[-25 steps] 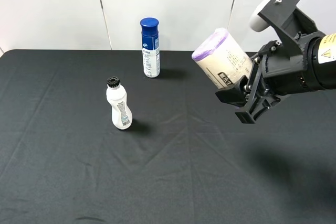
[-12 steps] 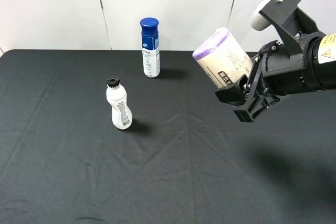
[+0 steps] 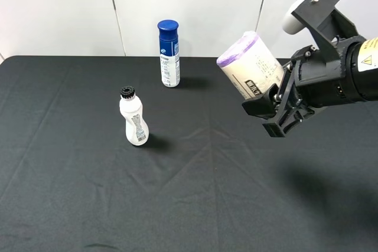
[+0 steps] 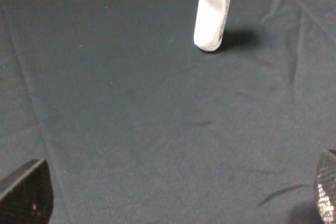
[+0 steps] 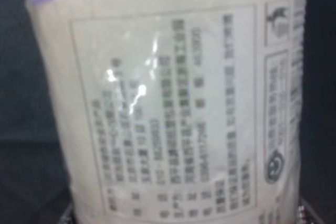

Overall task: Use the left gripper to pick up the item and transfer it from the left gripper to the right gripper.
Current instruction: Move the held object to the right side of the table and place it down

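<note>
Lilac-ended cream roll (image 3: 250, 65) (dark-framed print, possibly small text, blurred), white bottle (image 3: 134, 121) with black cap, blue-capped bottle (image 3: 169, 51), black tablecloth (image 3: 82, 199).

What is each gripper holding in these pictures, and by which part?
The right gripper grips the roll by its lower, labelled end, in the air. The left gripper is open and holds nothing.

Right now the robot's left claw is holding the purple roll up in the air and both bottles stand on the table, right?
Not the left: the exterior high view shows the right gripper holding the roll in the air. The left gripper is open and empty. The white bottle and the blue-capped bottle do stand on the table.
</note>
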### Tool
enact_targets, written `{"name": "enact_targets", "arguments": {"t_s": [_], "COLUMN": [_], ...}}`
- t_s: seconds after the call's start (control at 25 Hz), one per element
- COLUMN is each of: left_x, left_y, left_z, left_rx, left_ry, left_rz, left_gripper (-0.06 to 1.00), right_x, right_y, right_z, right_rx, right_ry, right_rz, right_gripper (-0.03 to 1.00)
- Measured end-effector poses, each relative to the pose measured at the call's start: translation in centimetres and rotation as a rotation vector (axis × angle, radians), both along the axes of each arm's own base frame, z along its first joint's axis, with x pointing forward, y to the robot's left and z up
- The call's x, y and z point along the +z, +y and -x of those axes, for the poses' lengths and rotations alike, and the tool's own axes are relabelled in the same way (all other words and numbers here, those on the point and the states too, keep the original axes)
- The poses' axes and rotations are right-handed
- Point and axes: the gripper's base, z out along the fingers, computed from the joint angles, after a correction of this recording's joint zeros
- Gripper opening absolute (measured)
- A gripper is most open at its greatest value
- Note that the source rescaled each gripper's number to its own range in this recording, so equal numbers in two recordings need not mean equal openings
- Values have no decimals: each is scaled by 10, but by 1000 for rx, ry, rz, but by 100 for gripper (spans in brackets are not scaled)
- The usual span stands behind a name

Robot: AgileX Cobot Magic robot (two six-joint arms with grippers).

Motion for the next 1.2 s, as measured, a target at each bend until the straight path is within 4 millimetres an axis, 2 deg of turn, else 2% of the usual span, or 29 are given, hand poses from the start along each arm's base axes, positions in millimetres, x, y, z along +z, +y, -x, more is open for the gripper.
{"name": "enact_targets", "arguments": {"t_s": [0.2,0.92,1.2], "left_x": [0,0,0], "left_y": [0,-5,-6], "left_z": [0,0,0], "left_rx": [9,440,476], "left_ry": [0,0,-1], "left_rz": [0,0,0], "left_gripper": [100,100,100], "right_x": [0,0,-3], "right_y": [0,0,-2], "right_z": [0,0,3], "right_rx": [-1,-24,-49], "right_ry": [1,19,78], "right_rz": [-2,-22,-14], "right_gripper": [1,1,1]}}
